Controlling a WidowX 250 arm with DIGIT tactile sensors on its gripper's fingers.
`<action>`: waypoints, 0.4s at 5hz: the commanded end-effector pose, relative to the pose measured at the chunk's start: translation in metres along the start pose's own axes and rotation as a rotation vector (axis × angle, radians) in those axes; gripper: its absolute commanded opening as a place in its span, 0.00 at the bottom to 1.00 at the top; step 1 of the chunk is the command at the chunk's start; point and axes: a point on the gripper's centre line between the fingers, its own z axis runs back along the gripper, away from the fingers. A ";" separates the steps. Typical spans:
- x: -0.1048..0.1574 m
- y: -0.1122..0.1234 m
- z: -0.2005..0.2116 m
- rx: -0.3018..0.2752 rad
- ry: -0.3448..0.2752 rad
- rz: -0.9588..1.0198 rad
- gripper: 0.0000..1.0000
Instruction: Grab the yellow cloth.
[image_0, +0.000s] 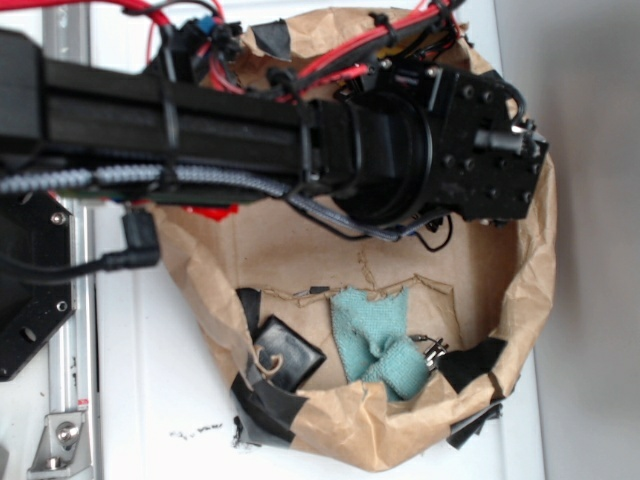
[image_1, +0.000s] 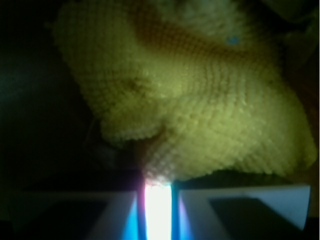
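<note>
**Hand low over the yellow cloth, fingers nearly together**

In the wrist view you see the yellow cloth (image_1: 190, 100) filling most of the frame, bunched and lumpy with a nubby terry surface; its lower edge reaches right down to the hand (image_1: 158, 210), whose two pale fingers (image_1: 117, 212) stand at the bottom of the picture with only a narrow bright slit between them; a small fold of the cloth sits at the top of that slit, but you cannot tell whether the fingers actually pinch it or merely touch it.

In the exterior view the black arm (image_0: 170, 120) stretches from the left across the brown paper bag (image_0: 530, 290), which lies open on the white bench (image_0: 150, 400); the arm's wrist block covers the upper part of the bag's interior, so the yellow cloth is hidden beneath it there; red and black cables run over the top of the arm.

Lower in the bag you see a teal cloth (image_0: 375, 340), crumpled, well apart from the wrist; just beside its right edge lies a small metal clip (image_0: 432, 352); to its left rests a black box (image_0: 287, 352), tilted against the bag's wall; patches of black tape (image_0: 268, 408) hold the bag's rim together.
</note>
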 end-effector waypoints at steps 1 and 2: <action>0.001 0.009 0.011 -0.028 -0.019 0.003 0.00; -0.009 0.013 0.047 -0.154 -0.119 -0.056 0.00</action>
